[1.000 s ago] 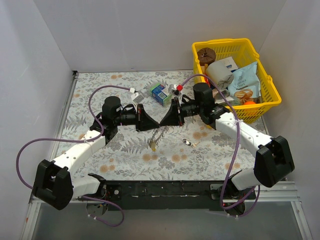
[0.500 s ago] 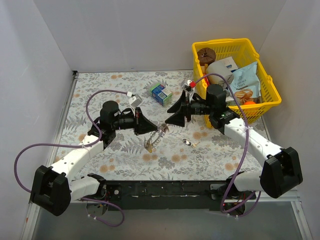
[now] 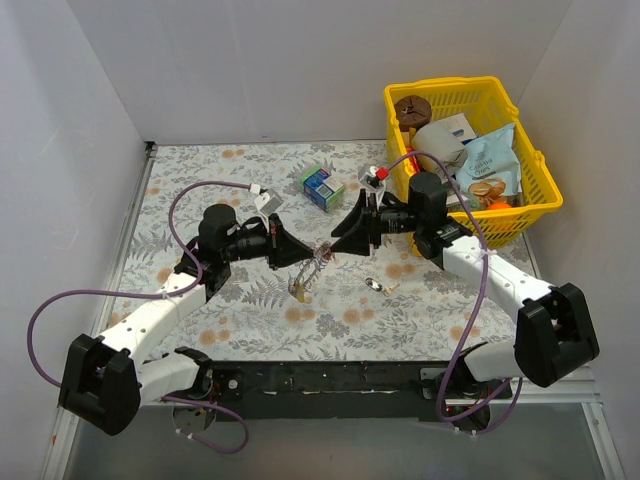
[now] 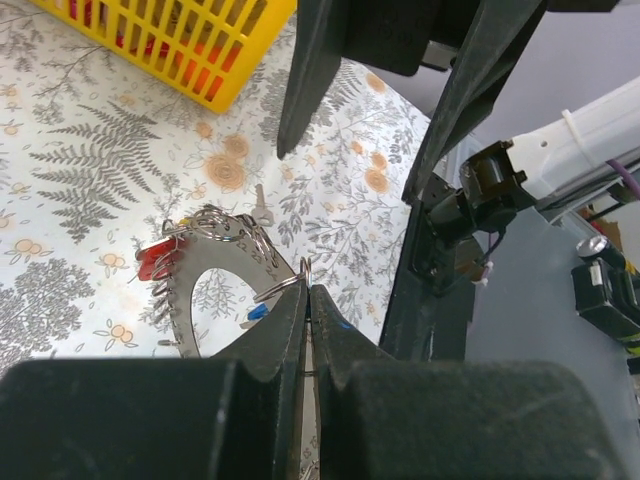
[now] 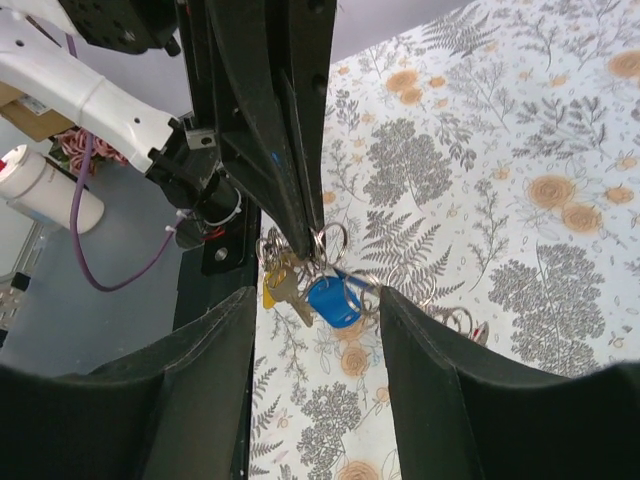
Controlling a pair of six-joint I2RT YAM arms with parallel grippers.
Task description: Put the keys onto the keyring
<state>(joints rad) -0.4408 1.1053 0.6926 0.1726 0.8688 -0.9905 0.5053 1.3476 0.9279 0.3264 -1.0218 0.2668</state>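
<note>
A fern-and-flower patterned desk (image 3: 190, 160) sits between white walls. Over its middle the left claw (image 3: 303, 257) is clamped shut on the keyring (image 4: 222, 232), pinching a small wire loop (image 4: 283, 290) at its rim. Keys (image 5: 330, 300) with blue and yellow heads dangle just below that claw's tips. The right claw (image 3: 337, 243) faces it, spread wide and holding nothing, near the bunch. Beyond the right claw stand a blue-green carton (image 3: 322, 186) and a yellow basket (image 3: 520, 215).

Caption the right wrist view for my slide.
Left claw dangles the keys over the floral table, framed by the right claw.
</note>
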